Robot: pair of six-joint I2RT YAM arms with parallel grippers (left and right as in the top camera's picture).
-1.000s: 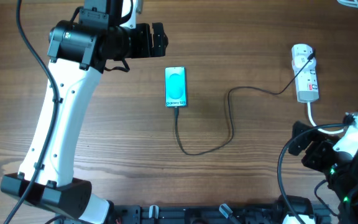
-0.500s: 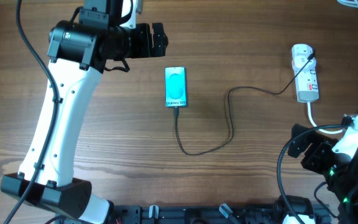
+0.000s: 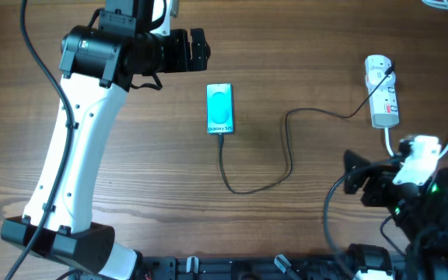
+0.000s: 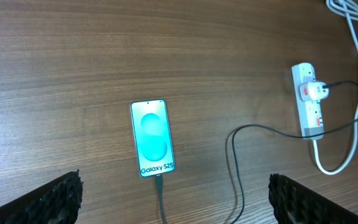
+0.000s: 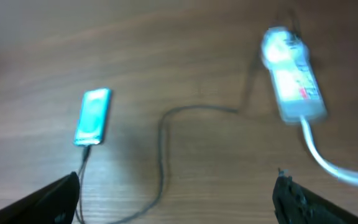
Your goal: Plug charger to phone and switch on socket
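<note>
Left gripper (image 3: 199,48): upper left of the overhead frame, jaws spread wide, nothing between them, nothing touched. In the left wrist view its fingers (image 4: 48,199) sit at the two lower corners, with bare table (image 3: 302,47) and the phone between them.

Right gripper (image 3: 354,173): lower right of the overhead frame, also spread wide and holding nothing. Its fingers (image 5: 48,199) show in the lower corners of the right wrist view (that view is blurred).

Phone (image 3: 219,108): flat on the table, centre-left, turquoise screen up. It reads "Galaxy S25" near the bottom edge.

Charger (image 3: 288,148): thin black cable. One end meets the phone's bottom edge. The cable loops down and right, then climbs to a plug seated in the socket (image 3: 383,97).

Socket: white strip, upper right, with red marks on its face. Its small labels are not legible. A thick white cord (image 4: 353,37) leaves its lower end.
</note>
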